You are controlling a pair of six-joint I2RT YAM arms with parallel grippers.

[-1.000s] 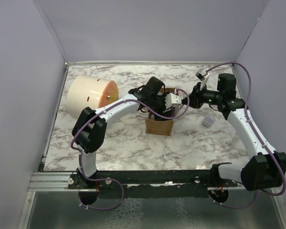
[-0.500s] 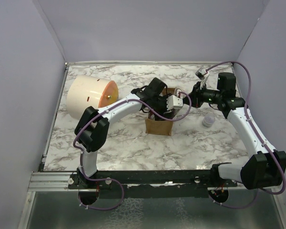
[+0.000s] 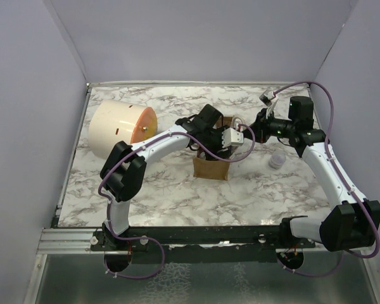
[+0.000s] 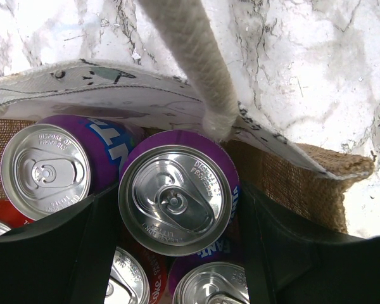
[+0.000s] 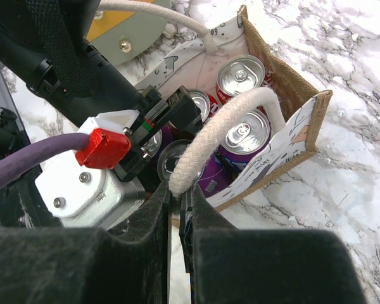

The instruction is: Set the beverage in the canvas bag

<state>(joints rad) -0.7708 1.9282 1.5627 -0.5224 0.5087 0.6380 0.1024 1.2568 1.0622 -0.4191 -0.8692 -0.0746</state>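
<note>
The canvas bag (image 3: 210, 168) stands mid-table, tan with a pale printed panel (image 4: 145, 104). My left gripper (image 3: 220, 143) reaches down into its mouth, and its black fingers (image 4: 69, 253) are shut on the sides of a purple Fanta can (image 4: 174, 199). This can sits higher than the several purple and red cans (image 4: 44, 174) around it in the bag. My right gripper (image 5: 179, 196) is shut on a cream rope handle (image 5: 221, 126) and holds it up and to the right of the bag (image 5: 297, 95). In the top view the right gripper (image 3: 248, 132) is just right of the bag.
A large cream cylinder with an orange disc end (image 3: 120, 128) lies at the back left. A small pale cup (image 3: 276, 161) stands right of the bag, under the right forearm. Lavender walls enclose the marble table (image 3: 177, 196) on three sides.
My left wrist has stayed nearly still over the bag's mouth with the can. The right gripper has stayed in place, still holding the handle.
</note>
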